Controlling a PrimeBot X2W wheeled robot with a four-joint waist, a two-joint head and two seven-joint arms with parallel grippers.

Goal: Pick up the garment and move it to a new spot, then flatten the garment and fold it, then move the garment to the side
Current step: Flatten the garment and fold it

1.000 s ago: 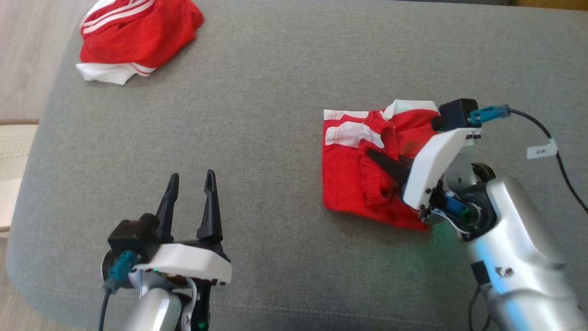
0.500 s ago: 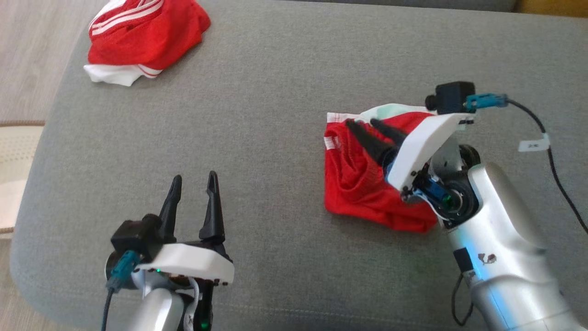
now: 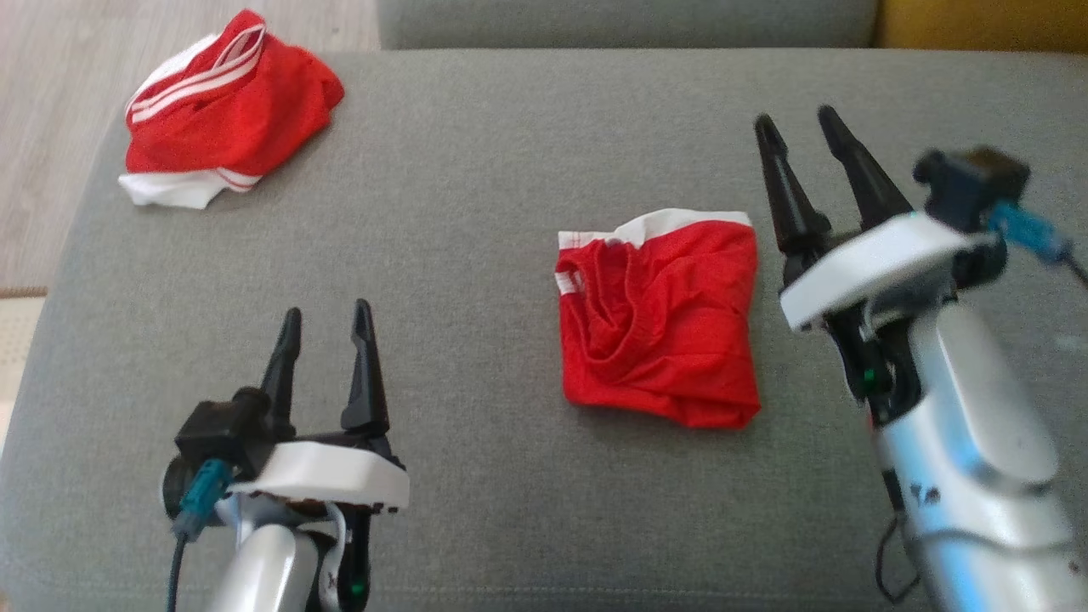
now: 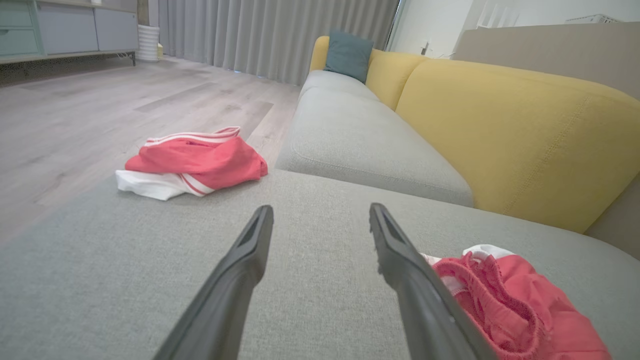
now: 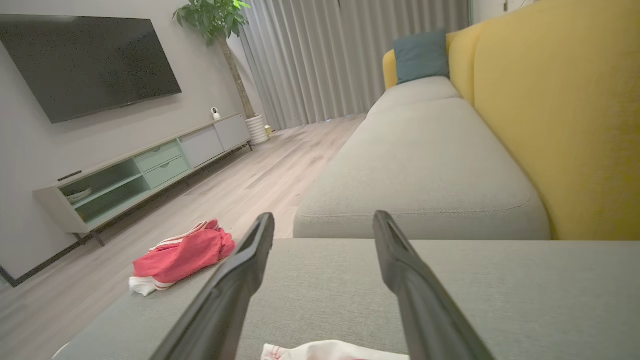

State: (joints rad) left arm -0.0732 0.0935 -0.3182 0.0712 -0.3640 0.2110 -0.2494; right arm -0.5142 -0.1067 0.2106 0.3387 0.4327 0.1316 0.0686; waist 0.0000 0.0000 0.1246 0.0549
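Observation:
A red garment with a white waistband lies folded into a rough square on the grey cushion. It also shows at the lower right of the left wrist view, and its white edge shows at the bottom of the right wrist view. My right gripper is open just right of the garment and clear of it, with nothing between its fingers. Down at the lower left my left gripper is open and holds nothing, well left of the garment.
A second red garment with white stripes lies bunched at the cushion's far left corner. Wooden floor runs past the left edge. A yellow backrest rises on the far side, and another grey seat continues beyond.
My right gripper opened, let go of the garment and pulled back to its right. The garment now lies folded flat. The head camera also shifted. My left arm rose slightly.

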